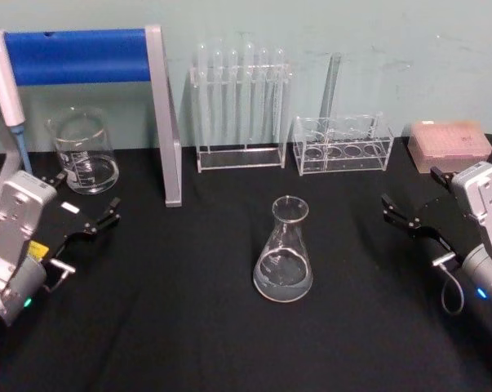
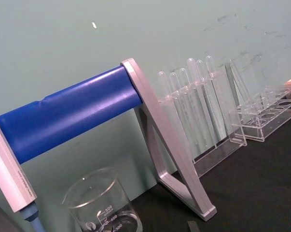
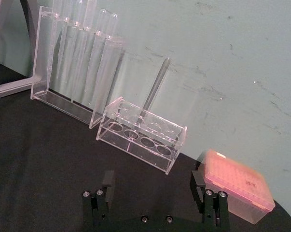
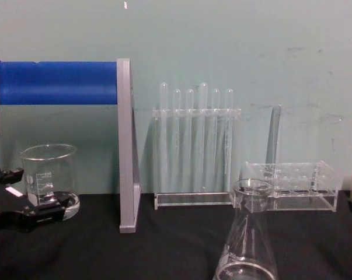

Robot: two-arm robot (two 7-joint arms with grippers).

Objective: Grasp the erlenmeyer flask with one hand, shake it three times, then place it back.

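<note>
Clear erlenmeyer flask (image 1: pixel 283 253) upright on black counter (image 1: pixel 188 327).
Left claw (image 1: pixel 89 200) and right claw (image 3: pixel 152 179) spread apart either side; beaker (image 2: pixel 104 203) reads 400.

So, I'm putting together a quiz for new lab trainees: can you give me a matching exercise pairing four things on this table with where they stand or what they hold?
Things:
1. flask
2. beaker
3. pink box
4. low rack

Places or states:
A. back right corner of the table
B. back left, below the blue bar
C. middle, alone in front
D. holds one tube, right of the tall rack

Pairs: 1-C, 2-B, 3-A, 4-D.
</note>
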